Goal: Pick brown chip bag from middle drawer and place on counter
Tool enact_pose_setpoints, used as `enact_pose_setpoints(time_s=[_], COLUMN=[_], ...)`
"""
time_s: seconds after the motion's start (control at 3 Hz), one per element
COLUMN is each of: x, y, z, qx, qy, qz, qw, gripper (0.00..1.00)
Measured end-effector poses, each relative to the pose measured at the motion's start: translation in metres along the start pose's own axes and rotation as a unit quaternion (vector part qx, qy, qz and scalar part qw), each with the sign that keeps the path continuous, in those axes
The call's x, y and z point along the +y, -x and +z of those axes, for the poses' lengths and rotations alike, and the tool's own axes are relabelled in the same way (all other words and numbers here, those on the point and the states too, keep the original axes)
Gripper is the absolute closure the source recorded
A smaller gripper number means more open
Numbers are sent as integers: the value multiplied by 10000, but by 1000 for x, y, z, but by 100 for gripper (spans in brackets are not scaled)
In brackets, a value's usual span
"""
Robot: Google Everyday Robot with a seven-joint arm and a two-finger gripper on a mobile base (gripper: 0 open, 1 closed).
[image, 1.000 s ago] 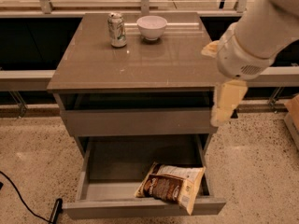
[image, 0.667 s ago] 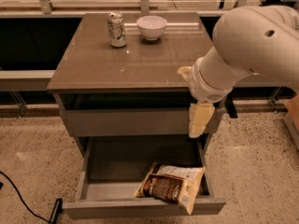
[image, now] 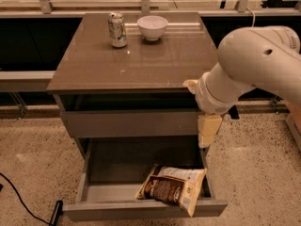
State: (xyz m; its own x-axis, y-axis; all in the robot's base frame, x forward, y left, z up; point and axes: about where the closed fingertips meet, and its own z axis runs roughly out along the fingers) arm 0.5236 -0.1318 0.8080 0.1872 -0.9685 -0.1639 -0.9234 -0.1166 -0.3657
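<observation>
Gripper: cream-coloured, pointing down, hanging off the cabinet's front right corner, level with the gap between the shut upper drawer front and the open drawer. It is above and just right of the chip bag and not touching it.
Gripper state: fully spread; it grasps nothing.
Arm: thick white limb entering from the right edge and bending down to the gripper at counter height.
Chip bag: dark brown with pale ends and printed lettering. It lies flat and askew in the front right corner of the open drawer, and its near end overlaps the top edge of the drawer front.
Drawer: pulled out, grey, with low side walls. The bottom is bare left of and behind the bag.
Upper drawer front: plain grey panel, shut, below a dark gap under the counter.
Counter: glossy grey-brown top of the cabinet.
Soda can: upright near the counter's back edge, left of centre.
Bowl: white, just right of the can and apart from it.
Floor: speckled, with a dark cable trailing at lower left.
</observation>
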Motion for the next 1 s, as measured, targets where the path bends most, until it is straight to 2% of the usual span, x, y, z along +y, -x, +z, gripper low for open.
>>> enact_pose_setpoints(time_s=[0.33, 0.67, 1.0], x=[30, 57, 62], y=[-29, -56, -64], z=[36, 61, 62], qx=[-58, -300, -313], qy=[240, 183, 142], qz=[-375, -753, -1181], qw=[9990, 9965, 9924], gripper=[0, 0, 0])
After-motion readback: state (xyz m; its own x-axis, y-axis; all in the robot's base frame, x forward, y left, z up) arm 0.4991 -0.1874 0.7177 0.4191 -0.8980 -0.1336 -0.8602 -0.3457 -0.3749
